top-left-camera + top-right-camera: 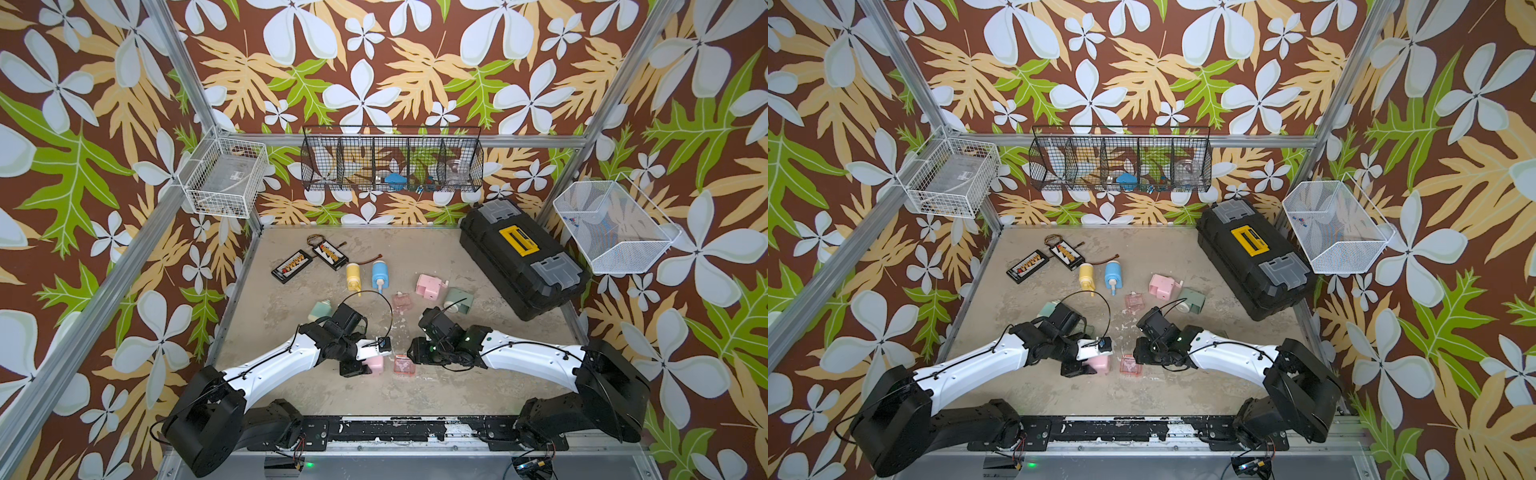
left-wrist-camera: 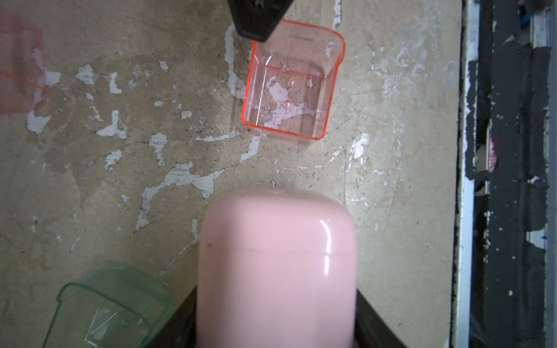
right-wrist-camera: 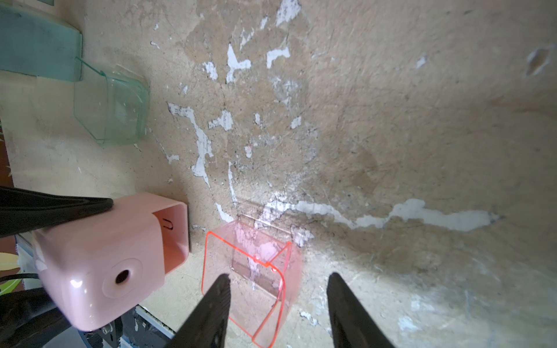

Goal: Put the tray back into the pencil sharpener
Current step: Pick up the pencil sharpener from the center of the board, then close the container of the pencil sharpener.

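Nothing is inserted yet: my left fingers (image 3: 75,205) pinch the sharpener (image 3: 99,256) while the tray (image 3: 256,256) lies on the tabletop (image 3: 391,120) between my spread right fingers (image 3: 217,301), ungripped, so I judge grasping and sliding it in remain.

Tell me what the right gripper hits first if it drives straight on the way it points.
Most likely the clear pink tray, lying just ahead of the right gripper, whose fingers stand open, offset toward one finger; depth is unclear.
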Motion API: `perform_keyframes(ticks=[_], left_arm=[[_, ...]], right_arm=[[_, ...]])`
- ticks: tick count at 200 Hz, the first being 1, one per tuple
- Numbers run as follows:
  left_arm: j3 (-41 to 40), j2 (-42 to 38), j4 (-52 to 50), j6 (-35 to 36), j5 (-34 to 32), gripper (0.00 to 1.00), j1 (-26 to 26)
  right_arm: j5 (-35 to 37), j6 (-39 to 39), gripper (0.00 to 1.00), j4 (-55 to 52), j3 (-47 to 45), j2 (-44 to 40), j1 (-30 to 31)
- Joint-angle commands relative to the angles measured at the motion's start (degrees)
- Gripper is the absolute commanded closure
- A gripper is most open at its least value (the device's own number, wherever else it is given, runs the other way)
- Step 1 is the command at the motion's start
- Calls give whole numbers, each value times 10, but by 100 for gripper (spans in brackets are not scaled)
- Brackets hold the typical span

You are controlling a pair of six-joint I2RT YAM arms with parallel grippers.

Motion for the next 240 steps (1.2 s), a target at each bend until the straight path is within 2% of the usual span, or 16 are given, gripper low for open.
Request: perform_keyframes(ticks=[1, 28, 64, 91, 131, 240], left_arm=[[0, -11, 25, -23, 30, 48, -12], [-5, -17, 47, -44, 25, 53, -35], [-4, -17, 75, -67, 5, 57, -53], [-2, -15, 94, -83, -26, 57, -64], [5, 1, 80, -71, -57, 57, -81], [20, 41, 74, -63, -89, 57, -121]], right_arm=[[4, -2, 49, -26, 4, -6, 0], [-24, -10, 56, -19, -8, -17, 0], [-40, -18, 61, -24, -10, -3, 0], [-51, -18, 64, -12, -9, 9, 1], [-71, -13, 69, 9, -9, 26, 0], [-97, -6, 77, 44, -9, 50, 0]])
